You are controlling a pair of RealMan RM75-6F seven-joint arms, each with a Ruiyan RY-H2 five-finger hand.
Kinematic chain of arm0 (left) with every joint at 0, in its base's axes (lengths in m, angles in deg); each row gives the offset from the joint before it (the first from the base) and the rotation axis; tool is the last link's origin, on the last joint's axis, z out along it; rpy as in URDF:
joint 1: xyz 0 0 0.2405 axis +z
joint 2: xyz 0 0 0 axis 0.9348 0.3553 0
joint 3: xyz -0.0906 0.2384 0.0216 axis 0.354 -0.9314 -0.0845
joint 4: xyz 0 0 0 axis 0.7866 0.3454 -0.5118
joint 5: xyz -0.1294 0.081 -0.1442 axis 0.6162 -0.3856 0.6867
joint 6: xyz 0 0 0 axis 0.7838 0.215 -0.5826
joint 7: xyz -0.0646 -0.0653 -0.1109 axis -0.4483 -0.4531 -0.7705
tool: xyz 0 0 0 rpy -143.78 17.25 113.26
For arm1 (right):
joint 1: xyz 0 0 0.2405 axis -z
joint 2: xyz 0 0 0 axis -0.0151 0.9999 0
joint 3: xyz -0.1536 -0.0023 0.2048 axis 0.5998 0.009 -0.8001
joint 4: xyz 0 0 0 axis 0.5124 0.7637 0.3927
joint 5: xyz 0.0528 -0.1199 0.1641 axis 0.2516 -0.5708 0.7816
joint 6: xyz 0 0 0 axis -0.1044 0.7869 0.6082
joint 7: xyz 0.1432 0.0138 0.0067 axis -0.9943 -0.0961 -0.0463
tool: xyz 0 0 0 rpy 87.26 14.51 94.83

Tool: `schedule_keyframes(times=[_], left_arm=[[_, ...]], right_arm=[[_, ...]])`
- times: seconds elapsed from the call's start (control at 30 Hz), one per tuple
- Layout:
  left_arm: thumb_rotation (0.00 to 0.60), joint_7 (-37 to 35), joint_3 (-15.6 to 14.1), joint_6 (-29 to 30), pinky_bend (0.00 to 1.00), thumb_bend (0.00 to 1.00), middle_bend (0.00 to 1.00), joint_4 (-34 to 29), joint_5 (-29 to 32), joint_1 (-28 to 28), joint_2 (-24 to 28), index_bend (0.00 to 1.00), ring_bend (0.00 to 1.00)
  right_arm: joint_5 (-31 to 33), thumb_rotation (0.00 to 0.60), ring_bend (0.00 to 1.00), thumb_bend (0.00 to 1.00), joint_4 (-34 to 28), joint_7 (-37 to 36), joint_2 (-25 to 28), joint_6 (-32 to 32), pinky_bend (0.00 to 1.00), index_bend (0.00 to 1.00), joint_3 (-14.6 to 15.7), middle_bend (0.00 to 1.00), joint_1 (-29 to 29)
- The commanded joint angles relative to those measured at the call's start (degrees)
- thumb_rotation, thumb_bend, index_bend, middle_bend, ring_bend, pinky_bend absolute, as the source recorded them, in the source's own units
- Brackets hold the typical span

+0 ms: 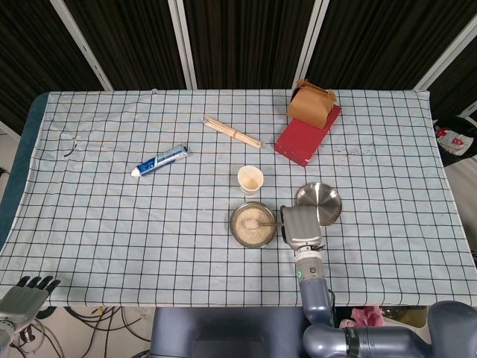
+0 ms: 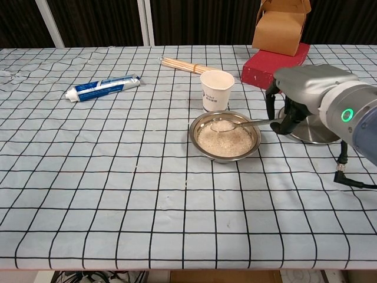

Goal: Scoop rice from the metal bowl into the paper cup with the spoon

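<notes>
Rice fills the spoon [image 2: 224, 125], pinched by the right hand's [image 2: 294, 109] fingers just above the metal bowl [image 2: 225, 140], so tipping it into the paper cup [image 2: 216, 89] just behind the bowl remains.

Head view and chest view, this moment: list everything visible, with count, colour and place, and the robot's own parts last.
Checked tablecloth: one, pale blue with black grid, covers the table.
Metal bowl of rice: one, silver, centre.
Metal spoon: one, silver, loaded with rice, above the bowl.
White paper cup: one, just behind the bowl.
Empty metal bowl: one, silver, right of the rice bowl.
Toothpaste tube: one, blue and white, left of centre.
Wooden sticks: a bundle, tan, behind the cup.
Red flat box: one, at the back, right of centre.
Brown paper box: one, on the red box.
Right hand: grey, holds the spoon.
Left hand: dark, at the near left table edge.
</notes>
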Motion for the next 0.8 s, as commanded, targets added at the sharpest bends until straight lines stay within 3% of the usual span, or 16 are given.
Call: schedule_keyframes(times=[0.03,0.5,0.8], left_arm=[[0.600,0.0,0.0,0.0,0.00,0.06,0.00,0.0,0.0,0.0,0.0,0.00,0.00],[0.600,0.0,-0.1,0.0,0.00,0.06,0.00,0.0,-0.3,0.0,0.1,0.00,0.00],[0.600,0.0,-0.3,0.0,0.00,0.06,0.00,0.0,-0.5,0.2,0.2,0.00,0.00]], right_arm=[[0.9,0.600,1.00,0.46,-0.3,0.0,0.2,0.2,1.00,0.66,-1.0,1.00,-0.7],[5.7,0.600,1.00,0.46,0.2,1.6,0.4,1.2,1.00,0.66,-7.1,1.00,-6.2],[9.9,0.600,1.00,0.46,4.4,2.3,0.5,0.7,1.00,0.66,-10.9,1.00,-10.4]])
